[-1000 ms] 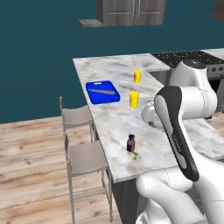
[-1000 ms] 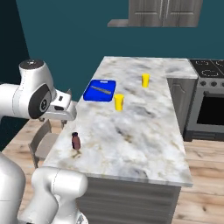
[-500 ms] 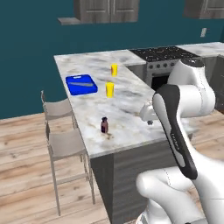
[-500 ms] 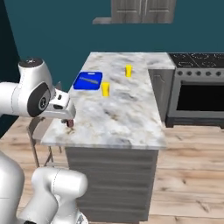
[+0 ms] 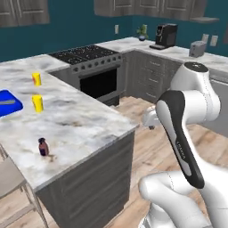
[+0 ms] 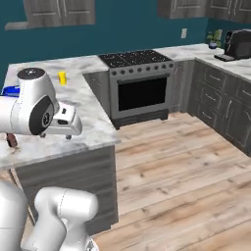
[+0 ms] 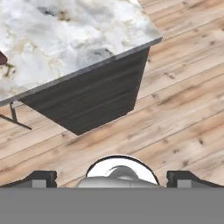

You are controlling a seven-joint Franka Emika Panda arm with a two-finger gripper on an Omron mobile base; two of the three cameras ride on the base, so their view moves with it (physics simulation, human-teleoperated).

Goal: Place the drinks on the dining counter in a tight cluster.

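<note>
Marble-topped island surface (image 5: 84, 124) with dark grey panelled sides carries the short dark maroon bottle (image 5: 43, 146) near its front edge. Claw (image 7: 111, 177) open and empty, over wooden floor (image 7: 175, 92).

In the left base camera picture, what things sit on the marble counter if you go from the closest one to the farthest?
Maroon bottle → nearer yellow cup → blue tray → farther yellow cup.
</note>
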